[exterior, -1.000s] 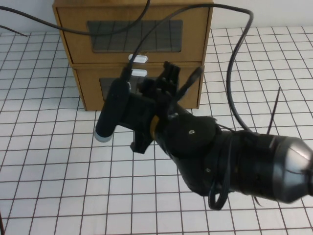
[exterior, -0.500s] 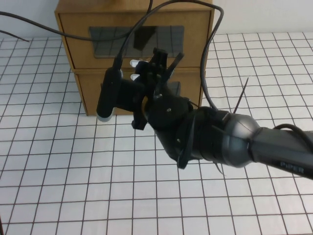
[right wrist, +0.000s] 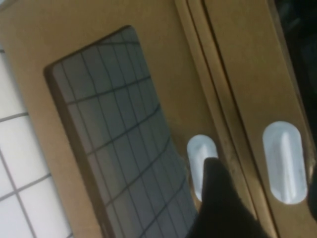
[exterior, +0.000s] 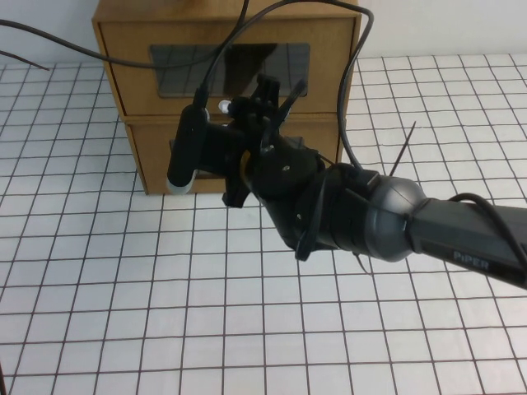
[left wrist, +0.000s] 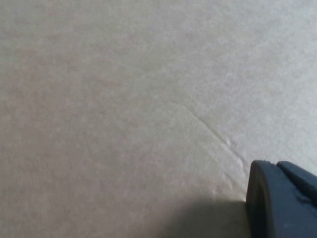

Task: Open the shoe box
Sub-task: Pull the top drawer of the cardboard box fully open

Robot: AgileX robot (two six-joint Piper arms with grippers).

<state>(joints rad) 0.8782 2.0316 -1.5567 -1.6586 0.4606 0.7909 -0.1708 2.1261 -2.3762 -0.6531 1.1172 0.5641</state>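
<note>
The brown shoe box (exterior: 123, 41), two stacked drawers (exterior: 148, 160) with dark windows (exterior: 177, 62) and white oval handles (right wrist: 281, 158), stands far on the white gridded tabletop (exterior: 123, 288). The right hand (exterior: 280, 86) hovers released at its front. The left hand (left wrist: 282, 198) faces plain beige, and I cannot tell its grip.

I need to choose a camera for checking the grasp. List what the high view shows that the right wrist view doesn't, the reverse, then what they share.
Only the high view: the right arm, its right gripper at the box front and the cables.
Only the right wrist view: both white handles and a finger overlapping one.
Both: the box, a dark window, one handle, the gridded table.
The left gripper is in neither; its own camera shows it over a plain beige surface.
</note>
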